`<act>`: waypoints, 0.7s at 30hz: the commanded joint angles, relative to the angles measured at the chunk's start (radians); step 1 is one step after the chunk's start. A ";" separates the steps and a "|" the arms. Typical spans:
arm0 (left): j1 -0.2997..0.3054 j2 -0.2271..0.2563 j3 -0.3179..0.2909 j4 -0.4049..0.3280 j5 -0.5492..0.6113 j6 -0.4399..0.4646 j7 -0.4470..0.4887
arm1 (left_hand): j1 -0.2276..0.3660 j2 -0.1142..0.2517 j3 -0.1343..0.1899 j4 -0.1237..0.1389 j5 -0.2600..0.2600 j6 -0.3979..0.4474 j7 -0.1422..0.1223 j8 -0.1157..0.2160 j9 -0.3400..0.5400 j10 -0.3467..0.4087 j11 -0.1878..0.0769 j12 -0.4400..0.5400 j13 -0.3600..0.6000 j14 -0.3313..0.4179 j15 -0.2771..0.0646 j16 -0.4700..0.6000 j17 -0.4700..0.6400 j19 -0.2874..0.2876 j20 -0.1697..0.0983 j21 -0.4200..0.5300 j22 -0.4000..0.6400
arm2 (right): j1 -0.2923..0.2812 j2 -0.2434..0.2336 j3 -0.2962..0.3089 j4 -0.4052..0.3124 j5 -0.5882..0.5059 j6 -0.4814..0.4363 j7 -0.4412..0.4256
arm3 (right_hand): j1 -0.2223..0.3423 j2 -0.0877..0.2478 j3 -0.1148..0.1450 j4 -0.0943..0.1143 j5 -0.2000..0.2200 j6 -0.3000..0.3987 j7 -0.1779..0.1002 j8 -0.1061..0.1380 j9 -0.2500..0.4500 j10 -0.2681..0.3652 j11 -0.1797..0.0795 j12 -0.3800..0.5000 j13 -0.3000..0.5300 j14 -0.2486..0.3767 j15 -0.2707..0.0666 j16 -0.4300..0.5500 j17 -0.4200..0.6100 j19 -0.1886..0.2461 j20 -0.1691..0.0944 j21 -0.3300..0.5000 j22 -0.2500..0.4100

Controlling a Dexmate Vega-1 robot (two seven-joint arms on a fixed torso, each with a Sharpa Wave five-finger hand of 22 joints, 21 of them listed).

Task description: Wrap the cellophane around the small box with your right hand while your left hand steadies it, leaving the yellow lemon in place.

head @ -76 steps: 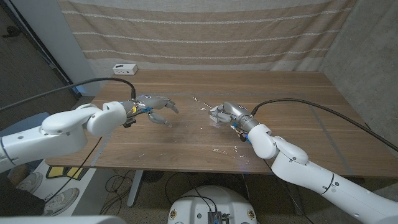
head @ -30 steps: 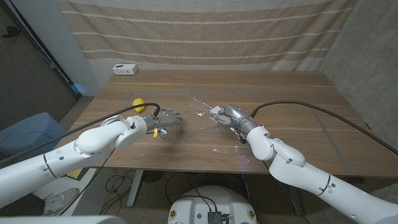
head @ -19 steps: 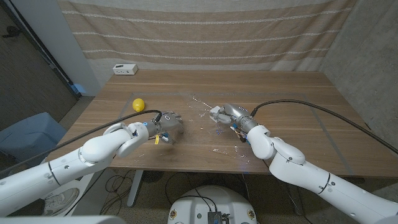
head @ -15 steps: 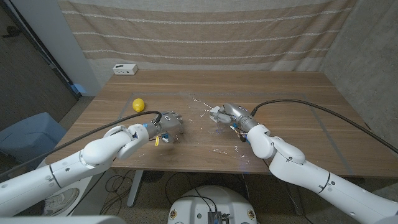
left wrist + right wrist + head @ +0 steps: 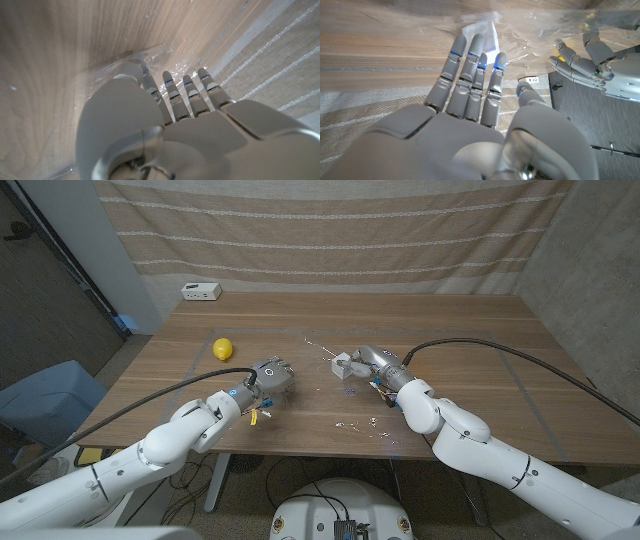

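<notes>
Box [image 5: 341,363] touching right fingers [image 5: 357,360], left hand [image 5: 272,376] apart

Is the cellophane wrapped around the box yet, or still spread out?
Still spread out: the cellophane lies on the table around the small box.

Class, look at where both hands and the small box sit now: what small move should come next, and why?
Probably the left hand should reach across to the small box to steady it. It sits apart from the box, while the right hand is already beside the box on the cellophane.

Glossy crinkled cellophane [image 5: 345,395] lies on the matt wooden table [image 5: 480,370].
</notes>
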 commanded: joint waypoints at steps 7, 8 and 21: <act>0.003 -0.125 0.023 0.043 -0.001 0.137 0.219 | 0.001 0.011 -0.014 0.011 -0.005 0.000 0.004 0.000 0.007 0.015 0.004 0.003 0.004 0.023 -0.103 0.008 0.003 0.010 0.005 0.006 0.003 | 0.040 -0.029 -0.018 0.006 0.018 0.027 0.102 | -0.026 0.011 0.046 -0.008 0.005 0.058 0.001 0.009 0.003 0.070 0.002 0.005 0.001 0.179 -0.056 0.033 -0.029 0.124 -0.082 0.056 0.001; 0.002 -0.126 0.023 0.041 -0.005 0.138 0.223 | 0.001 0.012 -0.015 0.011 -0.005 0.000 0.005 0.000 0.007 0.015 0.004 0.002 0.004 0.024 -0.103 0.008 0.003 0.010 0.005 0.006 0.003 | 0.046 -0.032 -0.017 0.008 0.028 0.033 0.117 | -0.025 0.014 0.049 -0.008 0.006 0.059 0.000 0.009 0.003 0.072 0.004 0.005 0.001 0.184 -0.060 0.034 -0.031 0.126 -0.083 0.057 0.001; -0.005 -0.117 0.018 0.016 -0.075 0.114 0.265 | -0.002 0.017 -0.027 0.015 -0.006 0.001 0.006 -0.003 0.009 0.015 0.004 -0.005 0.006 0.025 -0.104 0.002 0.003 0.007 0.003 0.005 0.004 | 0.090 -0.036 -0.029 0.029 0.110 0.031 0.235 | 0.069 0.044 0.170 -0.043 0.020 -0.006 -0.014 -0.019 0.006 -0.002 -0.010 -0.031 0.001 0.085 -0.038 -0.016 -0.033 0.042 -0.080 0.047 0.004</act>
